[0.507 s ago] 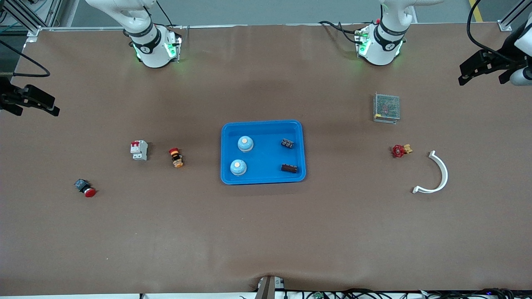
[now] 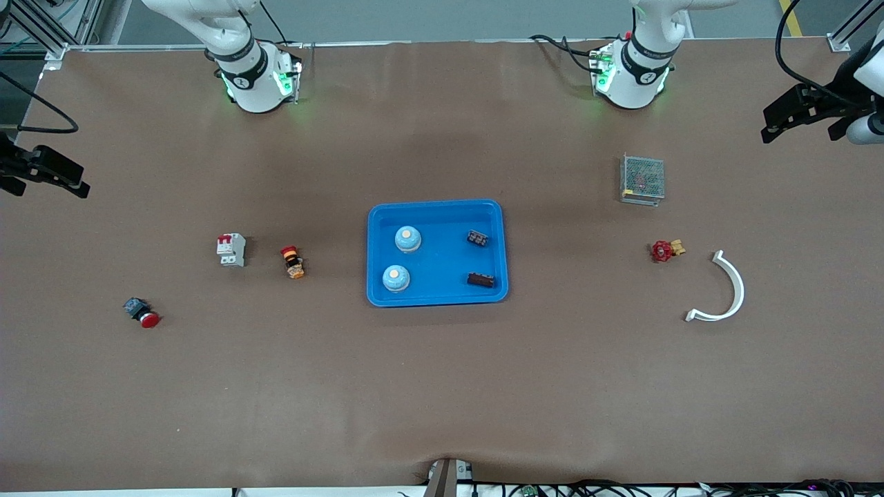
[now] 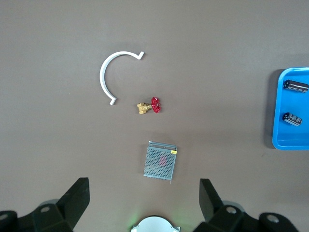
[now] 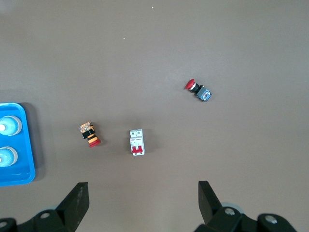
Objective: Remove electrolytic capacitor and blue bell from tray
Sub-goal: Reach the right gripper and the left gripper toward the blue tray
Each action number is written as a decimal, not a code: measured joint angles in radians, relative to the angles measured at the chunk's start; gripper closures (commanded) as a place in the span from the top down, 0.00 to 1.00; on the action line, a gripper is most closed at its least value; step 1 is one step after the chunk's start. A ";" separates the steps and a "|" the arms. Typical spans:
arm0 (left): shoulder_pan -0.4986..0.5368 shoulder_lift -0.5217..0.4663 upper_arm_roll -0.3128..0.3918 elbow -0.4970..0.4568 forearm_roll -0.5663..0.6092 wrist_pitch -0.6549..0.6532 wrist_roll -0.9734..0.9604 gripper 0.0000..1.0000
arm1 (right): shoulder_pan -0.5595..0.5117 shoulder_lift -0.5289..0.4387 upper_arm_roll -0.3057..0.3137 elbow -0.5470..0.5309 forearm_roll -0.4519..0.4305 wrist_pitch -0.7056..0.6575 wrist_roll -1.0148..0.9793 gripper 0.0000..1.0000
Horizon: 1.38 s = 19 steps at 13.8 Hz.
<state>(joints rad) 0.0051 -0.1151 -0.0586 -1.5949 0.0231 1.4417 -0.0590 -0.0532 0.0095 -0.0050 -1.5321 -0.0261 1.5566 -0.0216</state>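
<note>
**Nothing lifted yet: both arms high at the table ends, tray full**

Step in hand, as I judge it: the very start. Nothing has left the blue tray [image 2: 437,252], which sits mid-table, roughly midway between the two arm bases and somewhat nearer the front camera than they are.

Tray contents:
- Two pale blue bells with cream tops, at the tray's edge toward the right arm's end: one [image 2: 408,239] near the corner closer to the bases, the other [image 2: 396,277] near the corner closer to the front camera.
- Two small dark capacitors along the opposite edge, toward the left arm's end: one [image 2: 477,238] farther from the camera, one [image 2: 481,279] nearer.

Grippers:
- Left gripper [image 2: 794,117]: fingers spread wide, holding nothing, up over the table edge at the left arm's end. Its wrist view shows a mesh box [image 3: 161,161], a red-handled valve [image 3: 149,106] and a white curved strip [image 3: 116,72] on the table below, the tray only at the margin.
- Right gripper [image 2: 52,176]: likewise wide and empty, over the edge at the right arm's end, above a breaker [image 4: 136,142] and two push buttons [image 4: 91,134] [image 4: 198,91].

Both grippers are well apart from the tray.

Next move calls for, I reckon: each arm swinging in over its own side of the tray, the left toward a capacitor, the right toward a bell, then descending with jaws straddling the part. The tray rim sits close to each part; clearance there needs care.
</note>
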 measured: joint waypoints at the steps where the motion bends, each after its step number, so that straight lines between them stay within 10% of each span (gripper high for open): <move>1: 0.000 0.010 0.000 0.011 0.000 0.000 0.000 1.00 | 0.000 0.000 0.000 0.000 0.000 0.000 0.000 1.00; 11: 0.000 0.062 0.000 0.013 0.000 -0.038 -0.026 1.00 | -0.005 0.008 -0.001 -0.027 0.000 0.006 0.000 1.00; 19: -0.008 0.065 -0.065 -0.113 -0.001 0.019 -0.154 1.00 | -0.019 0.037 -0.004 -0.323 0.003 0.306 0.033 1.00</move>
<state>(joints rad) -0.0026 -0.0502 -0.1233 -1.7075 0.0223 1.4606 -0.2133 -0.0719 0.0463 -0.0087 -1.8546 -0.0233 1.8629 0.0110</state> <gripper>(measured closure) 0.000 0.000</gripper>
